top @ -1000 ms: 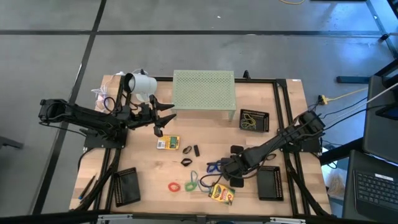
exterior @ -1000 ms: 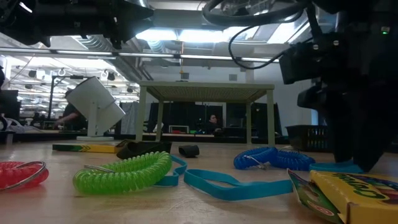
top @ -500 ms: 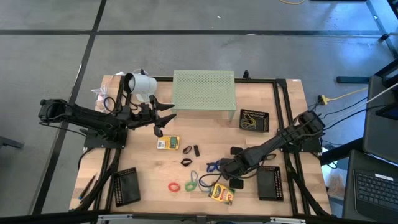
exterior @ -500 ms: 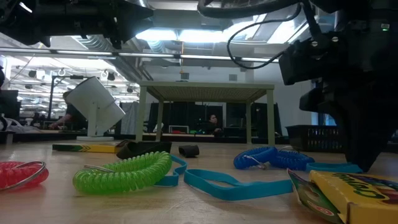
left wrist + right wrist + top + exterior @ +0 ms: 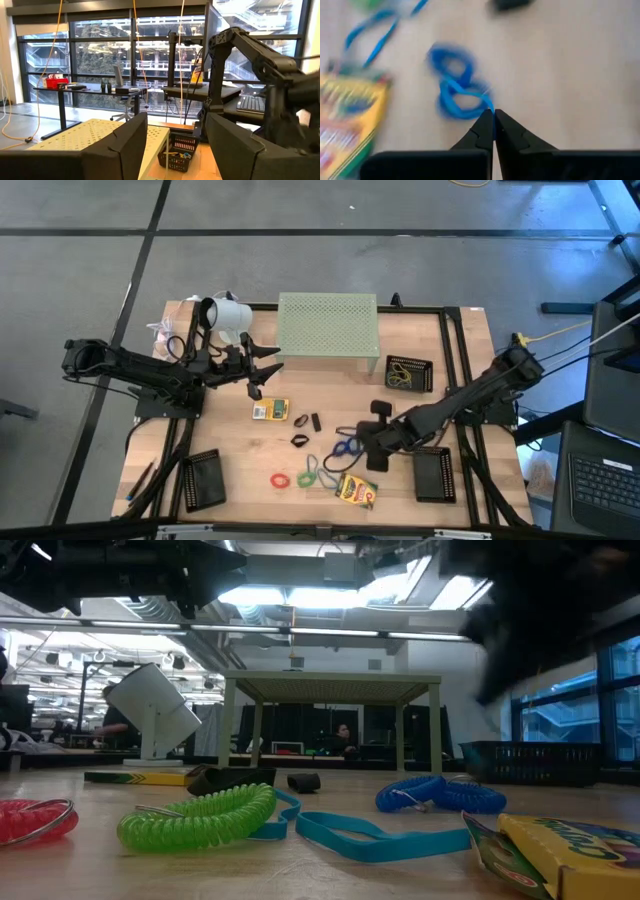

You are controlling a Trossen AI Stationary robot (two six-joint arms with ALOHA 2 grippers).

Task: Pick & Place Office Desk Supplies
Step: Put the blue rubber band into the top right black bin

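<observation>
My right gripper (image 5: 493, 116) is shut on a thin blue strap that hangs free above the blue coil (image 5: 454, 90), which lies on the table (image 5: 440, 794) near the middle of the near half. A crayon box (image 5: 355, 490) lies just nearer, and a second one (image 5: 270, 410) farther left. The green coil (image 5: 308, 474), red loop (image 5: 280, 479) and small black clips (image 5: 300, 421) lie loose on the wood. My left gripper (image 5: 175, 145) hangs open in the air at the far left, beside the white lamp-like object (image 5: 228, 312). My right gripper pinches the blue strap's end (image 5: 492, 111) between its two fingertips, slanting down from the table's right side. The strap hangs from the fingers, clear of the coil. The coil itself stays on the table.
The pale green perforated stand (image 5: 328, 325) is at the far middle, with a black basket (image 5: 409, 373) to its right. Black trays sit at the near right (image 5: 434, 473) and near left (image 5: 203, 478). A second blue strap (image 5: 380, 840) lies flat by the green coil.
My right gripper has shut on the blue strap beside the coil and risen, tipping less steeply; it has left most of the low view. The strap went up with it, while the coil stayed on the table.
</observation>
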